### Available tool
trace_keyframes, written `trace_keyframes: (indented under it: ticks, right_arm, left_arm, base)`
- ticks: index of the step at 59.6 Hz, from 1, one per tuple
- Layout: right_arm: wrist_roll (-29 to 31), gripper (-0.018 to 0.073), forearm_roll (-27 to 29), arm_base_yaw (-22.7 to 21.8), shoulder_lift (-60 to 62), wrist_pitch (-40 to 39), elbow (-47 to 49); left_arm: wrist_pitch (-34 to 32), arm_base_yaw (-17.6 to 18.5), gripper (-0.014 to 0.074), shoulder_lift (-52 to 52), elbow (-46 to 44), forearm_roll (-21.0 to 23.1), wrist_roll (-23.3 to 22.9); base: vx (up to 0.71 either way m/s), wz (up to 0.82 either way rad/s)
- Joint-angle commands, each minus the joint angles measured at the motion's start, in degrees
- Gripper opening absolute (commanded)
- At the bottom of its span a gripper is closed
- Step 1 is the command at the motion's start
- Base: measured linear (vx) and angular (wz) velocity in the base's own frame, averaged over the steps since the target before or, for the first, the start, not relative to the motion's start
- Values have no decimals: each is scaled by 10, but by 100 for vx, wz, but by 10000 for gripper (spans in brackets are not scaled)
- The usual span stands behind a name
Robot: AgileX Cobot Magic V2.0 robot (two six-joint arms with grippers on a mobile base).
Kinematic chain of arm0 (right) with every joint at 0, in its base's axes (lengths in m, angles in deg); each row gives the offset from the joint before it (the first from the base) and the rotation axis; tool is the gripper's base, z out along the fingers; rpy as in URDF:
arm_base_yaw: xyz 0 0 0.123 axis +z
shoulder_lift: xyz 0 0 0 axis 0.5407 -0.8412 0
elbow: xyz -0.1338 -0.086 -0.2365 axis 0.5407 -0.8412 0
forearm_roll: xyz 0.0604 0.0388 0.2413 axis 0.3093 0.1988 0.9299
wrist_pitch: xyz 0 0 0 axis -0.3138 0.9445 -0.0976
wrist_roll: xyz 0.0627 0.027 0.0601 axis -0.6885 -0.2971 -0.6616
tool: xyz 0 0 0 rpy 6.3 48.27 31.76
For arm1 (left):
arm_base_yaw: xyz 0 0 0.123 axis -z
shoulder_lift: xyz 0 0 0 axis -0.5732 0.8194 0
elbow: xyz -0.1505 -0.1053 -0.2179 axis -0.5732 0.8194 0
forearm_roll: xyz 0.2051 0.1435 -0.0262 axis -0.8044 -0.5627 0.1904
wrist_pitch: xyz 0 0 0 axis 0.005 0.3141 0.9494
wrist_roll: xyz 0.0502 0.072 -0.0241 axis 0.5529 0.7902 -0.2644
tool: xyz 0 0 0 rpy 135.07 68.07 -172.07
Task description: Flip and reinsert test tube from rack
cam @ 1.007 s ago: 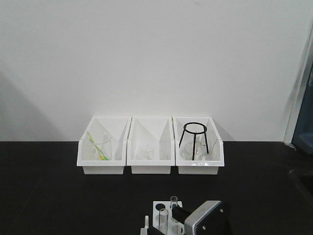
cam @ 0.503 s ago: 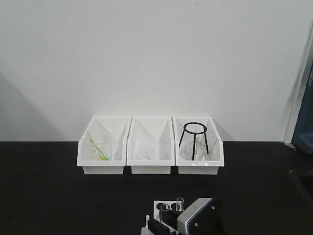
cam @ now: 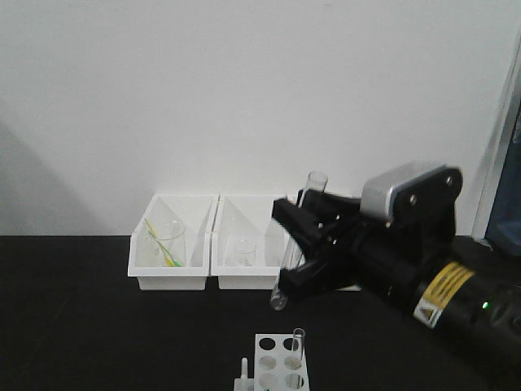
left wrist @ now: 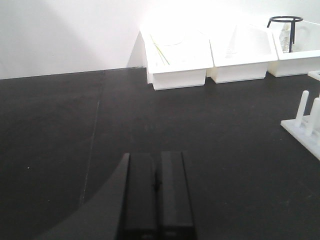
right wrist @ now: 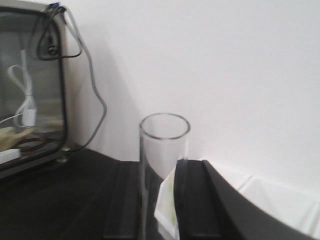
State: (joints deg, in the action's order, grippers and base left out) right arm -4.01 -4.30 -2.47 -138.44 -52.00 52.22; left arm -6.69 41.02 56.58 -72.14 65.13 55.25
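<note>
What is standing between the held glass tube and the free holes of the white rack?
Nothing visible. The right gripper holds the tube in open air, higher than the rack. A second tube occupies one hole; others are free.

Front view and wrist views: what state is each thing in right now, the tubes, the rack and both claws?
test tube: out of the rack, held tilted in the air, mouth up.
right gripper: shut on the test tube.
left gripper: shut, empty.
second tube: standing upright in the rack.
rack: on the table, one tube in it.
</note>
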Motion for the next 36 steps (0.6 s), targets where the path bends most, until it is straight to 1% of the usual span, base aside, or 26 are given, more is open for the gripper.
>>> trace_keyframes:
  ticks: [1,2,4,5,7,10,12,15,16,17,19,20,22,25,28,31,32,34,35,36]
  right_arm:
    - [39,-13,-50,0,31,87,62]
    - [53,-13,-65,0,33,100,67]
    - [95,-13,-124,0,35,131,79]
    - [115,-13,-135,0,35,141,82]
    - [181,-13,-207,0,36,167,89]
    - [266,-12,-301,0,36,189,91]
    - [338,-11,-381,0,36,209,91]
    - [405,-10,-464,0,36,236,91]
    - [419,-10,-492,0,36,242,91]
    - [435,-9,-500,0,36,245,91]
    - [448,-8,-539,0,36,256,91]
    - [448,-7,-547,0,36,258,91]
    - [442,-7,-556,0,36,259,91]
    - [417,-7,-550,0,36,259,91]
    - [360,-6,-519,0,36,264,91]
    - [259,-6,-453,0,38,264,96]
    - [203,-6,-415,0,37,265,99]
    - [124,-6,-363,0,37,265,106]
    - [64,-6,-324,0,37,266,108]
    - [25,-6,-300,0,37,267,111]
  left_arm:
    - [-46,0,-6,-5,-2,2,-5]
    - [-46,0,-6,-5,-2,2,-5]
    - [-46,0,-6,-5,-2,2,-5]
    - [-46,0,-6,-5,-2,2,-5]
    - [-46,0,-6,-5,-2,2,-5]
    - [-46,0,-6,-5,-2,2,-5]
    - [-46,0,-6,-5,-2,2,-5]
    - [-46,0,-6,-5,-2,2,-5]
    - [-46,0,-6,-5,-2,2,-5]
    - [-46,0,-6,-5,-2,2,-5]
    - [-46,0,-6,-5,-2,2,-5]
    - [-46,0,-6,-5,-2,2,-5]
    - [-46,0,-6,-5,-2,2,-5]
    - [-46,0,-6,-5,-2,2,-5]
    - [-46,0,-6,-5,-2,2,-5]
    - [-46,0,-6,-5,-2,2,-5]
    - [-46,0,-6,-5,-2,2,-5]
    - [-46,0,-6,-5,-2,2,-5]
    - [-46,0,-6,-5,-2,2,-5]
    - [-46,0,-6,-5,-2,2,-5]
  base:
    - [0,0]
    - [0,0]
    - [0,0]
    - [0,0]
    - [0,0]
    - [0,0]
    - [0,0]
    - [0,0]
    - [0,0]
    - [0,0]
    - [0,0]
    - [0,0]
    - [0,0]
    - [0,0]
    - [0,0]
    - [0,0]
    - [0,0]
    - [0,0]
    - [0,0]
    - [0,0]
